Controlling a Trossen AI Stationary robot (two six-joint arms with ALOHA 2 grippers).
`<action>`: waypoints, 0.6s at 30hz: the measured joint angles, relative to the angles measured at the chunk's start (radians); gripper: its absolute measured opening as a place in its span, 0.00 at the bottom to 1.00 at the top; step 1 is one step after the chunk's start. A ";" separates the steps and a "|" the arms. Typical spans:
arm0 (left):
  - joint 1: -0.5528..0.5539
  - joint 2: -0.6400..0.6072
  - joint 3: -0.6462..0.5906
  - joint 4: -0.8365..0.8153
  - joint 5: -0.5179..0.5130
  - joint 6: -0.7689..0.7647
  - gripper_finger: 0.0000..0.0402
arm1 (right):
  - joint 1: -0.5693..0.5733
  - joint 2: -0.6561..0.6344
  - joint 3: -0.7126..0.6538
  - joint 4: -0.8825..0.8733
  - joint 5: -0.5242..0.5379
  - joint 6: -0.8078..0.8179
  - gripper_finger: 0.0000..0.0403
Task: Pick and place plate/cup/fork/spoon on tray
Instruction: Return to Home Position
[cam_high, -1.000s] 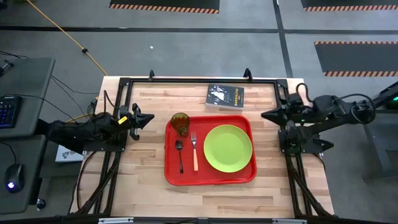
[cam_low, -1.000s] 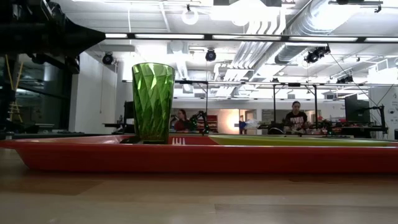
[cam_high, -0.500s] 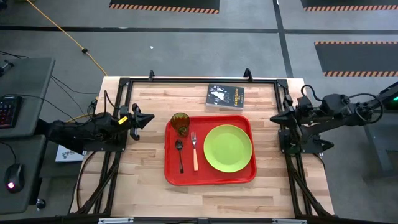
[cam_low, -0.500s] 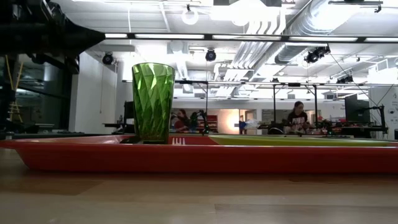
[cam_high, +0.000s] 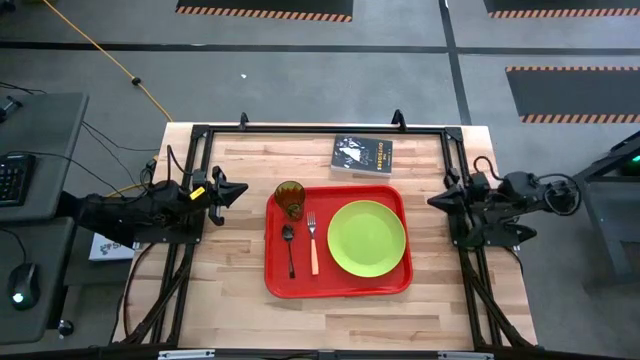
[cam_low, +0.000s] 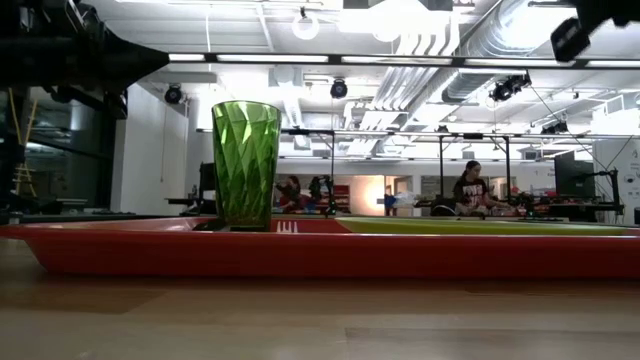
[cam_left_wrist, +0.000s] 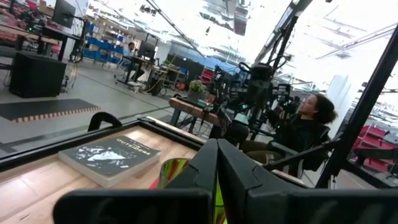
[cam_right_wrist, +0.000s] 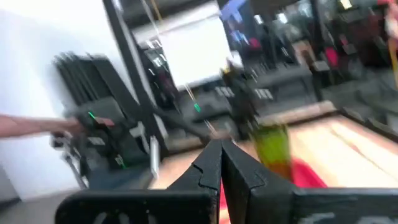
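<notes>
The red tray (cam_high: 272, 282) lies at the table's middle. On it the lime-green plate (cam_high: 366, 238) lies flat at the right. The cup (cam_high: 290, 199) stands upright at the far left corner, also in the low view (cam_low: 246, 163). The dark spoon (cam_high: 289, 246) and the orange-handled fork (cam_high: 313, 243) lie side by side between them. My left gripper (cam_high: 241, 191) is shut and empty at the table's left edge. My right gripper (cam_high: 433, 201) is shut and empty at the right edge.
A black book (cam_high: 362, 156) lies at the table's far edge behind the tray. Black frame rails (cam_high: 320, 130) run along the table's far, left and right sides. People sit at benches in the room beyond (cam_low: 470, 188).
My right arm has drawn back toward the table's right edge and folded lower over its base, its gripper staying shut. The things on the tray have not moved.
</notes>
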 joint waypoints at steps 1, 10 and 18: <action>0.000 0.002 0.001 -0.001 -0.002 0.000 0.01 | 0.000 0.016 -0.011 0.044 -0.013 -0.009 0.00; -0.001 -0.001 0.000 -0.019 -0.001 0.000 0.01 | -0.002 -0.005 -0.235 0.324 -0.008 -0.011 0.00; -0.001 -0.001 -0.001 -0.058 -0.001 0.000 0.01 | -0.063 -0.005 -0.365 0.411 -0.016 0.063 0.00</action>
